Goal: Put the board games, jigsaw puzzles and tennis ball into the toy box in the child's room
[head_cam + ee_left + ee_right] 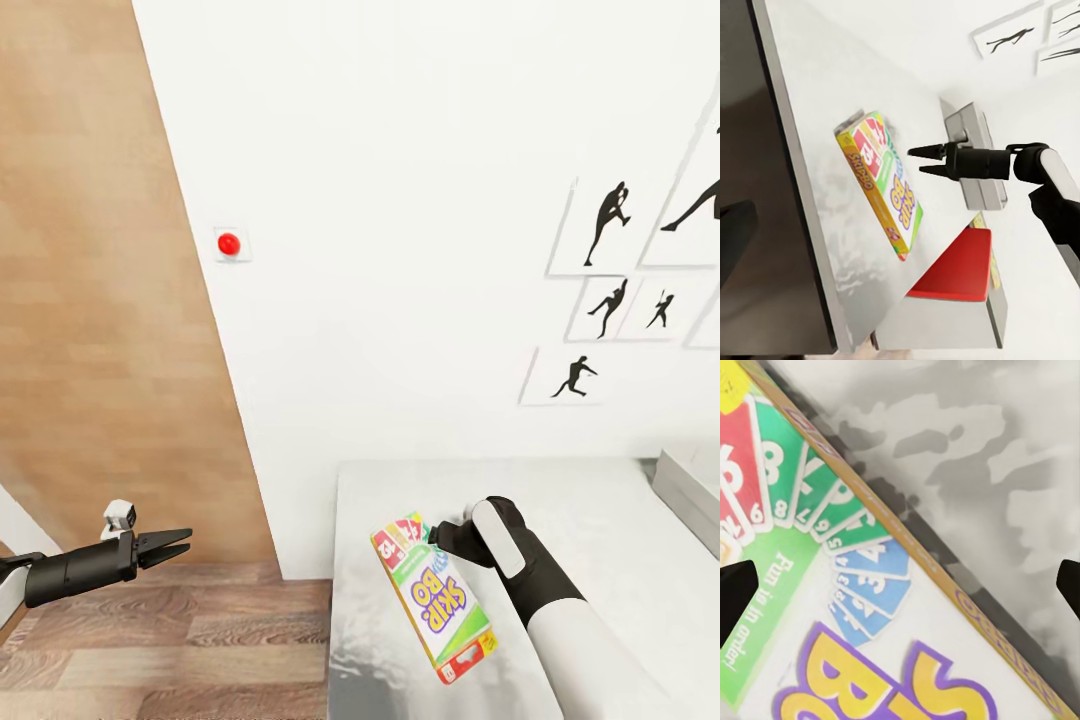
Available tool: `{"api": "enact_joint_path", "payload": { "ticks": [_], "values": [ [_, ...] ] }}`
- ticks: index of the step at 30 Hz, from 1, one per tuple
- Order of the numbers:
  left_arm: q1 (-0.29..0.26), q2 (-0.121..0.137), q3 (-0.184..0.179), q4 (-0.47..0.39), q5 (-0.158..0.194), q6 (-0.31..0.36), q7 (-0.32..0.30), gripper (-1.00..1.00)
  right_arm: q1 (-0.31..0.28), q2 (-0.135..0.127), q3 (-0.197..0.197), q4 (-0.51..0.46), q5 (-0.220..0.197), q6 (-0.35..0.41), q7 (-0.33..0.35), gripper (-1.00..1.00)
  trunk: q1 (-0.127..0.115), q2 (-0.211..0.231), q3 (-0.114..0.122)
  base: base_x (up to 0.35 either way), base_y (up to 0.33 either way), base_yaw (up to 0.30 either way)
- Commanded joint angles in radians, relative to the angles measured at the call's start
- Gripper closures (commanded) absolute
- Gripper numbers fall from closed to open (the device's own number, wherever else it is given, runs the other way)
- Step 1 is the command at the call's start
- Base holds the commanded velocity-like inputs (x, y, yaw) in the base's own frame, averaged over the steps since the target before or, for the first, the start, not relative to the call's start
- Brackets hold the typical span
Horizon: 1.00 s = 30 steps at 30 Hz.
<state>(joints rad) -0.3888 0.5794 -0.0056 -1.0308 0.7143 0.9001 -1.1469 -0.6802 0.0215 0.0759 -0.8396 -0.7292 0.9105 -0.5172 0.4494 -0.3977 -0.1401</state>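
Head view shows a thin flat rectangular board game box [436, 596] with a white-and-green front, a fan of red, green and blue number cards printed at one end, big yellow-and-purple "SKIP-BO" lettering and an orange-yellow edge. It lies flat on the near left part of the long pale grey table top [600, 520]. The right gripper [437, 533], black-fingered on a white and black arm, is at the box's far end, touching or just beside its corner; whether the fingers are clamped on the box cannot be told from here. In the right wrist view the box [862, 607] lies slantwise across the mottled grey table surface [982, 457], with the two dark fingertips [735, 592] at opposite edges of the picture and spread wide, the box between them. The left wrist view looks across at the same box [881, 184] lying flat on the table [810, 112].

The left gripper [172, 545] hangs over the wood-plank floor [170, 640], well apart from the table, its two slim dark fingers parted and holding nothing. A shallow pale grey tray [690, 495] sits at the table's far right edge.
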Motion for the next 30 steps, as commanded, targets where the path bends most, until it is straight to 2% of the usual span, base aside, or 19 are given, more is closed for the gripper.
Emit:
{"api": "enact_joint_path", "payload": {
  "ticks": [1,12,30],
  "values": [
    [-0.001,0.0,-0.001,0.0,0.004,0.006,-0.001,-1.0,-0.001,0.0,0.002,-0.001,-0.01,0.001,-0.01,-1.0,0.001,-0.002,-0.004,0.0,0.0,0.0],
    [-0.001,0.0,-0.001,0.0,0.004,0.006,-0.001,-1.0,-0.001,0.0,0.002,-0.001,-0.01,0.001,-0.01,-1.0,0.001,-0.002,-0.021,0.0,0.0,0.0],
    [-0.001,0.0,-0.001,0.0,0.004,0.006,-0.002,-1.0,-0.001,-0.001,0.002,-0.001,-0.01,0.001,-0.009,-1.0,0.001,-0.002,-0.027,0.0,0.0,0.0]
  ]
}}
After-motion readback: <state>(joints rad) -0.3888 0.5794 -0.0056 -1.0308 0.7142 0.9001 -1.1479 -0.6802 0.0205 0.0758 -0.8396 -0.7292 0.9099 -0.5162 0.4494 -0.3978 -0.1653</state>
